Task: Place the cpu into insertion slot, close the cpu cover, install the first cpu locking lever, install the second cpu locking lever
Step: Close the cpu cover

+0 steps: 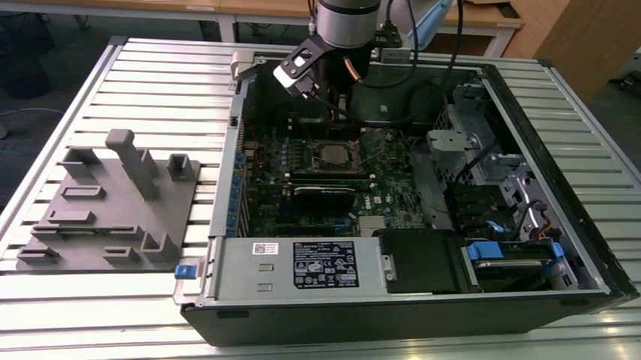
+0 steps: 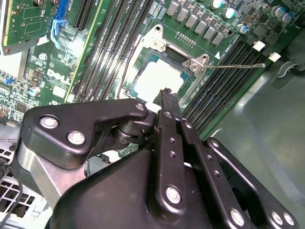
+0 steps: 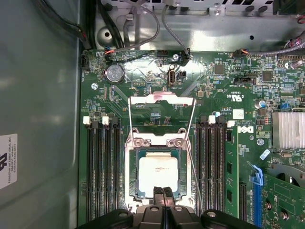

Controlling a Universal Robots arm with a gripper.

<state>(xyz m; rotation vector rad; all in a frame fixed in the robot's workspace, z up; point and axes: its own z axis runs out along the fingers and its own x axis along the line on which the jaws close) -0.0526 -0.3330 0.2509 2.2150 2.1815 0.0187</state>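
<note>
Gripper (image 3: 162, 190) fingers are pressed together with nothing between them, and in both wrist views their tips hang just over one edge of the cpu (image 3: 158, 174). The cpu lies flat and square in the insertion slot (image 3: 132, 191), silvery top up, with its green border showing inside the metal rim. The slot sits on the motherboard (image 3: 143, 71) between two banks of long black memory slots (image 3: 102, 162), well away from the board's edges.

The cpu cover (image 3: 162, 98) is open. It is swung back on its hinge at the side of the slot away from the fingertips, and bare board shows through its square window. One thin wire locking lever (image 2: 238, 66) is unlatched and sticks out sideways from the slot's corner over the memory slots.

In the exterior view the arm (image 1: 347, 26) reaches down into the open computer case (image 1: 401, 315), which lies on a slatted table (image 1: 120, 300) beside a grey moulded fixture (image 1: 110, 217).
</note>
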